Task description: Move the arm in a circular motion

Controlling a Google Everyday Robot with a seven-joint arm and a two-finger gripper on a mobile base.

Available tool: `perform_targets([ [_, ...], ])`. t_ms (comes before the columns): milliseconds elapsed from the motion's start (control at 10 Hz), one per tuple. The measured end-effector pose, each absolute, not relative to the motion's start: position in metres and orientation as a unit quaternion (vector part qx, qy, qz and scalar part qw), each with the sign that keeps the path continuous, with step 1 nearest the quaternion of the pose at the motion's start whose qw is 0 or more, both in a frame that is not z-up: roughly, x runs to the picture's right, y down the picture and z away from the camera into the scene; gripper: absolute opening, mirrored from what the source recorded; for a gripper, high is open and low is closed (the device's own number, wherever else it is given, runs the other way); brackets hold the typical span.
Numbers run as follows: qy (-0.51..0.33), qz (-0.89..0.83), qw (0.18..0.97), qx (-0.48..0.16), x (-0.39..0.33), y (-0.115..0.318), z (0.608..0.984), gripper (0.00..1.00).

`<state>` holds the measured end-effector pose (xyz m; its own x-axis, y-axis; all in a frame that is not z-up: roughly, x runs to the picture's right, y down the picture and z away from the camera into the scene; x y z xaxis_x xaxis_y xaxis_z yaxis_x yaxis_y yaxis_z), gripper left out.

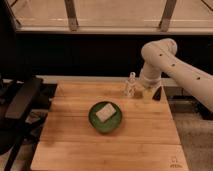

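Currently: arm at far bench edge

Camera view: arm (182, 72) comes in from right of the green bowl (105, 117), elbow high. Gripper (136, 90) hangs beyond the bowl over the bench's (75, 150) far edge. Can't tell how open it is.

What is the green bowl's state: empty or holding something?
Holding something: a pale block lies inside the green bowl. The gripper hangs behind it at the far edge of the table.
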<state>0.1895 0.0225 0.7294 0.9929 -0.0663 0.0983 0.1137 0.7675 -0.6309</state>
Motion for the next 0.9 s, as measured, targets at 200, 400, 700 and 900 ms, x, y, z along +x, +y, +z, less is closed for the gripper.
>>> perform_targets([
  [200,-0.038,-0.055,0.939,-0.336,0.162,0.012,0.737,0.65],
  [400,-0.037,-0.071,0.938,-0.337,0.146,0.008,0.741,0.65],
  [700,-0.042,-0.075,0.937,-0.34,0.141,0.018,0.735,0.65],
  [900,-0.048,-0.079,0.936,-0.34,0.146,0.037,0.719,0.65],
])
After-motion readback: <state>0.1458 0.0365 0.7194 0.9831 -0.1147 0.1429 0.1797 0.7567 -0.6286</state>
